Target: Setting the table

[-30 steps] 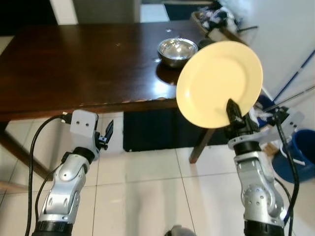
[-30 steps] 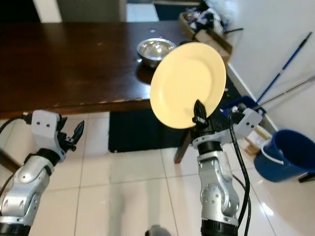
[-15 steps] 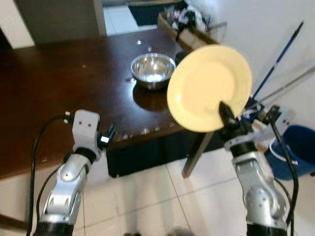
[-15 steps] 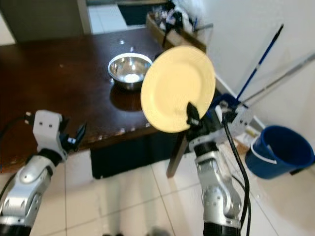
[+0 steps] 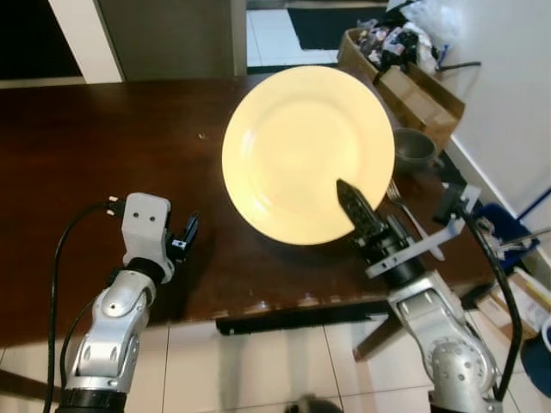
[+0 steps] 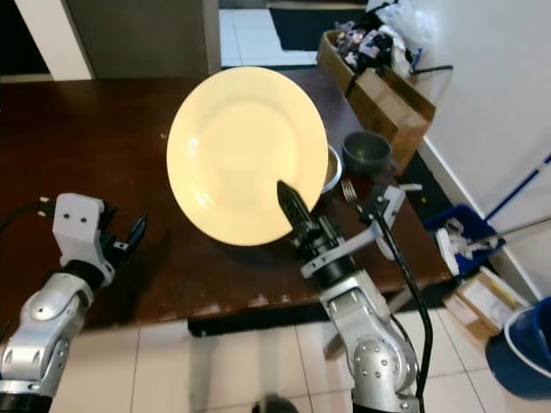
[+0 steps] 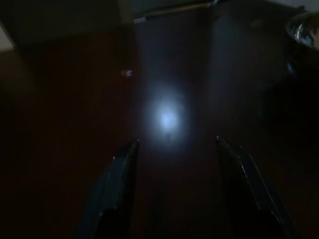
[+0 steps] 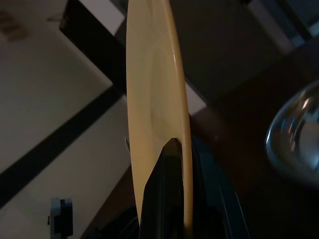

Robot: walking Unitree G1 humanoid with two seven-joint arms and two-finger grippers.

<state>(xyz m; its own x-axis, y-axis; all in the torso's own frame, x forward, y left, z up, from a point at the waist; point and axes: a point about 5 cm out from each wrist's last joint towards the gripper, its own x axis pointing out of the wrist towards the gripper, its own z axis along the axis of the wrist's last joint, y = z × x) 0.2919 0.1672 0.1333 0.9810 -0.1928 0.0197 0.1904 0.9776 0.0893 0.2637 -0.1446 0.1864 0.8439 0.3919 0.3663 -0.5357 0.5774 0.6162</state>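
My right gripper [image 5: 360, 215] is shut on the lower rim of a pale yellow plate [image 5: 306, 151], holding it nearly upright and face-on above the dark wooden table [image 5: 103, 172]. In the right wrist view the plate [image 8: 157, 104] is seen edge-on between the black fingers [image 8: 167, 189]. My left gripper [image 5: 189, 232] hovers low over the table's near left part; its fingers [image 7: 119, 184] stand apart with nothing between them in the left wrist view.
A steel bowl [image 6: 331, 169] peeks out behind the plate's right edge. A grey cup [image 5: 413, 148] and a fork [image 5: 405, 205] lie at the table's right end. A cardboard box of clutter [image 5: 405, 60] stands against the wall beyond. White tiled floor [image 5: 258, 370] lies below the near edge.
The camera has moved closer, over the table. My right gripper has carried the plate left, so it now covers most of the steel bowl. The left gripper now hangs over the tabletop.
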